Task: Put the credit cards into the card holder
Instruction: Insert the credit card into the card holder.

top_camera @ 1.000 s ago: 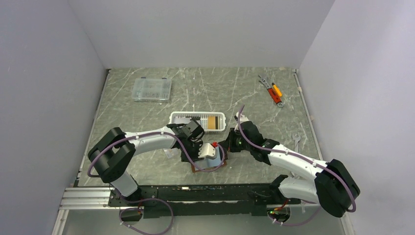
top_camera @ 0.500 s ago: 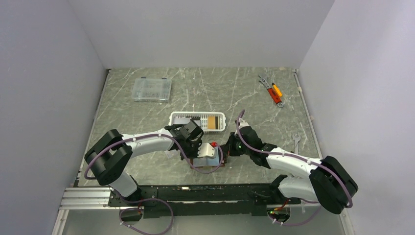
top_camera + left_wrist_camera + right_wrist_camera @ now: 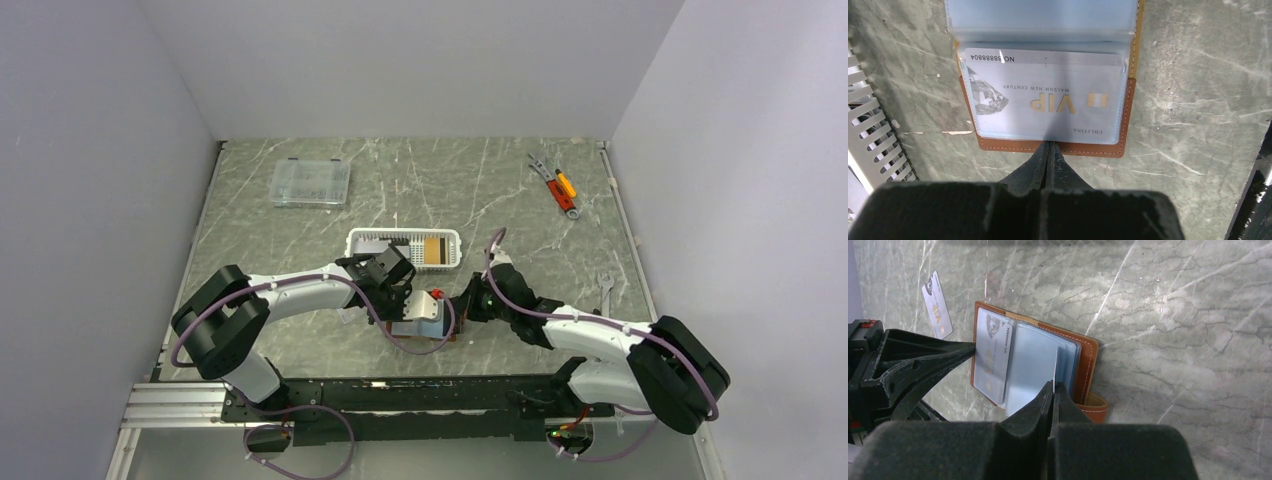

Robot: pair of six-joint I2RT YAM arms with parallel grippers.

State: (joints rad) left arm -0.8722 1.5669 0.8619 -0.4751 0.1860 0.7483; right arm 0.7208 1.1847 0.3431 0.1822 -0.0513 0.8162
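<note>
The wallet (image 3: 1088, 149) is smooth brown stitched leather, its sleeves (image 3: 1043, 20) glossy clear plastic over a shiny silver card (image 3: 1048, 100). Under the wallet, a matt, veined, stone-look table (image 3: 1198, 100); beside it, a white plastic basket (image 3: 873, 145).

Tan-brown leather with pale stitching on the card holder (image 3: 1008, 148), pale blue sleeves (image 3: 1043, 15) inside. Silver-grey credit card (image 3: 1048, 100), gold VIP lettering, diamond print. Grey-green marbled table (image 3: 1188, 100), white veins. White slotted basket (image 3: 873, 145).

I have both arms bent low and reaching inward, wrists tipped down. My left gripper (image 3: 1049, 146) has its fingers pressed together at the tips. My right gripper (image 3: 1053, 386) is pinched the same way, facing the left one, close by.
</note>
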